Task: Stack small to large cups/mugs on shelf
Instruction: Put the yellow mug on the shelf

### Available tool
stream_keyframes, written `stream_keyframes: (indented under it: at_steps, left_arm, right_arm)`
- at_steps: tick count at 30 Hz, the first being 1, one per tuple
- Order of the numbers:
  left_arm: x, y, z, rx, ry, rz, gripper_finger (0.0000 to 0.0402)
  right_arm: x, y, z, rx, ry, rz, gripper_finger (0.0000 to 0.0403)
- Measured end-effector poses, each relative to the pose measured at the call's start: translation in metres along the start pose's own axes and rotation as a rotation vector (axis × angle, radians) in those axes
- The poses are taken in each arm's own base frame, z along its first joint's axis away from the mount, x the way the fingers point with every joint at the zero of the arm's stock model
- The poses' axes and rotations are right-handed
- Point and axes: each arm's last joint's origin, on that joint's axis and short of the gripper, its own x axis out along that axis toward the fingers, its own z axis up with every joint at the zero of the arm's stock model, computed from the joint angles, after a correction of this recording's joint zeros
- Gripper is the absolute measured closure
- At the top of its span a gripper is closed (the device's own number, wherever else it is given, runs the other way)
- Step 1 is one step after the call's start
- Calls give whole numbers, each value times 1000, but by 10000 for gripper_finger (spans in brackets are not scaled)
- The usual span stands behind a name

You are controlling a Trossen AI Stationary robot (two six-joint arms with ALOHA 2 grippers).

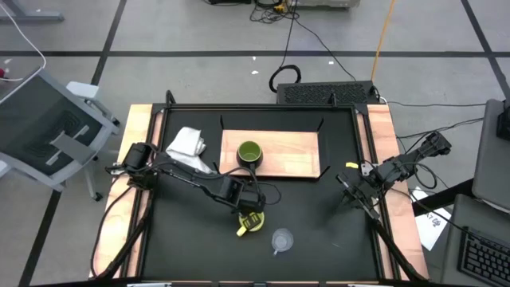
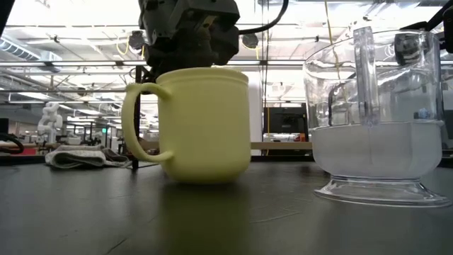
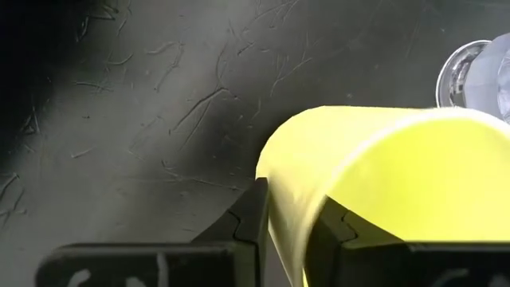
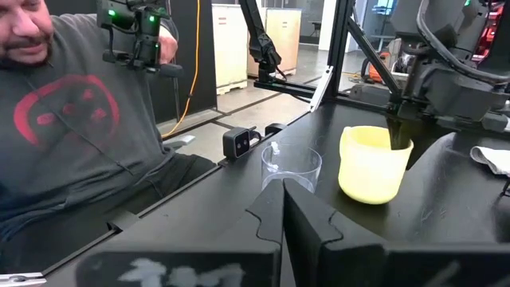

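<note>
The yellow handled mug point(image 1: 252, 224) stands upright on the black tabletop near the front, its base flat on the table in the low view point(image 2: 202, 124). My left gripper point(image 1: 250, 212) is over its rim, the fingers astride the wall point(image 3: 291, 211). The small clear glass cup point(image 1: 282, 239) stands on its base just to the mug's right and nearer point(image 2: 379, 120). The dark green mug point(image 1: 249, 153) stands upright on the light-wood shelf point(image 1: 296, 151) at the back. My right gripper point(image 1: 344, 190) waits, shut, at the table's right side point(image 4: 283, 203). My left gripper has the yellow mug's wall at the rim point(image 3: 287, 239) between its fingers, one finger outside point(image 3: 253, 214) and one inside the cup point(image 3: 333, 231). The fingers come steeply from above, on the mug's far side. The mug stands upright with its base on the table.
A crumpled white cloth point(image 1: 188, 143) lies at the shelf's left end. The shelf's thin black brackets point(image 1: 323, 169) stand up at its corners. A person in a grey shirt point(image 4: 72, 119) sits close beside the table, in the right wrist view.
</note>
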Motion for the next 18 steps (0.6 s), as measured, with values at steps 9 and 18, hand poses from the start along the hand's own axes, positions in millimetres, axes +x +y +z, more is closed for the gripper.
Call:
stream_keyframes:
  at_steps: [9,18]
  left_arm:
    - [0,-4,0,40,-6,-34,328]
    - [0,-7,2,42,-28,-73,236]
  right_arm:
    - [0,0,0,1,0,0,403]
    - [0,0,0,8,0,0,403]
